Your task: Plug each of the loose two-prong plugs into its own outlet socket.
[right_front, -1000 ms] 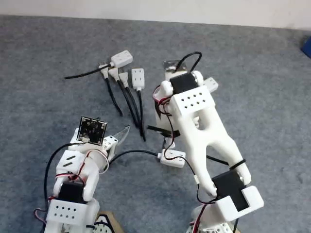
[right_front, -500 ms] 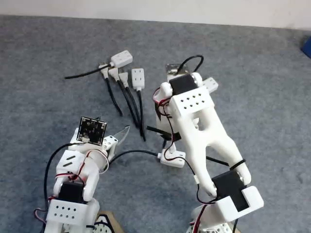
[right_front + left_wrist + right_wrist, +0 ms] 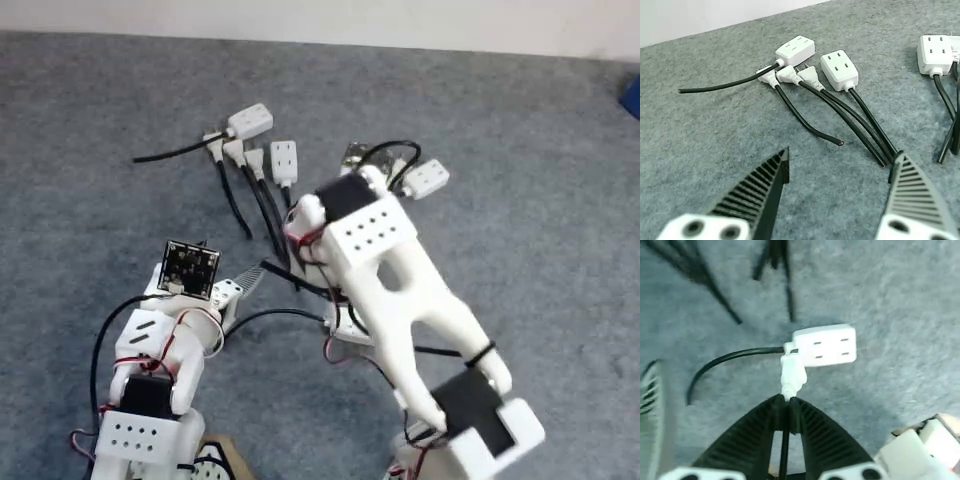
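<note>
Grey carpet covers the surface (image 3: 560,150). In the high view a bunch of loose plugs (image 3: 787,74) and white outlets (image 3: 840,70) lies at 11 o'clock, with a spare outlet (image 3: 427,177) at 1 o'clock. Near the middle, partly under the right arm, lies the block (image 3: 825,345), and its own cord (image 3: 265,315) runs off toward 9 o'clock.

The right pincer (image 3: 786,402) is clamped on the tail of a plug (image 3: 792,372), where the lead begins. The plug's long axis runs in line with the pincer, with its nose pointing away from it. It lies crosswise to the block's long axis. The nose touches the block's edge just beside the cord exit. Whether the prongs sit in a slot I cannot tell.

My reading is that this plug is at the seating step. The next move calls for squaring the prongs to a free slot pair. After that comes a straight push along the plug's axis, without letting the light block slide.

The left pincer (image 3: 842,155) hangs at 7 o'clock, fingers wide apart and holding nothing, and faces the 11 o'clock bunch.
</note>
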